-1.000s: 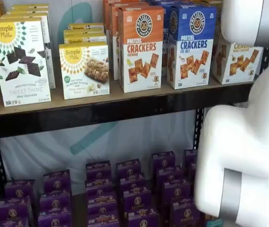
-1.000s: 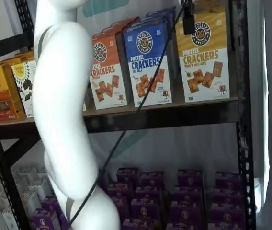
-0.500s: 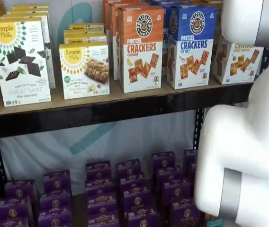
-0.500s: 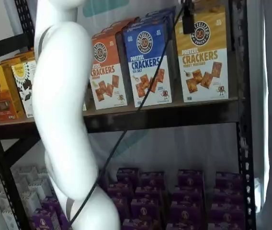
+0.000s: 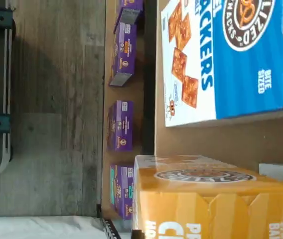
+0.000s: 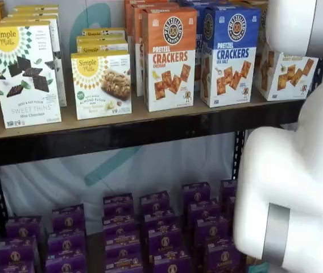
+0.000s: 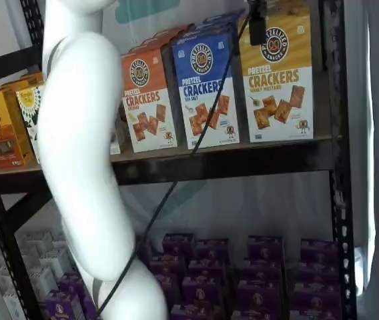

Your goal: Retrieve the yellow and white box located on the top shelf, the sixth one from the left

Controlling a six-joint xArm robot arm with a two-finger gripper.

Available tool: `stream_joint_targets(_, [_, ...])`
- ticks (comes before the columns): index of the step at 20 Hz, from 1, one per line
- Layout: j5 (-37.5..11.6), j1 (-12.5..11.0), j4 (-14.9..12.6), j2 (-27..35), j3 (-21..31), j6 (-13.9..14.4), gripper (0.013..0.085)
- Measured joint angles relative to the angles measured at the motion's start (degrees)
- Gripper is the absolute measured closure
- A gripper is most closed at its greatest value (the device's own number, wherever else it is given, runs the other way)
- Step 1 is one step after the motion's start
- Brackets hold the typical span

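The Honey Mustard Pretzel Crackers box (image 7: pixel 276 77), the yellow and white one, is at the end of the row on the top shelf (image 7: pixel 229 160), just beside the blue Sea Salt Pretzel Crackers box (image 7: pixel 206 90). In both shelf views it looks tipped a little out of line with that neighbour, its base seeming slightly raised off the board, so I would judge the lift has begun, though I cannot be sure it is clear of the wood. The tool (image 7: pixel 257 23) shows only as a dark finger at the box's top edge with a cable trailing down; side-on like that, I cannot tell whether it is closed on the carton or how wide it stands. The white arm (image 6: pixel 298 187) blocks part of the box in a shelf view. From the wrist view, the yellow top flap (image 5: pixel 216 199) sits very close beneath the camera, which suits a grip at the top. What is left, by my reckoning: raise it free, draw it out past the front rail, and carry it away. Nothing has left the shelf yet.
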Motion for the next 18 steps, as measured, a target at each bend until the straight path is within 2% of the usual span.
stream_joint_targets(10, [3.05,-2.27,0.04,-4.66,3.63,-1.81,0.037])
stream_joint_targets(15, [3.56,-2.91,0.88,-9.08,8.42,-2.0,0.037])
stream_joint_targets(18, [3.19,-2.35,0.28,-11.83,11.62,-1.84,0.037])
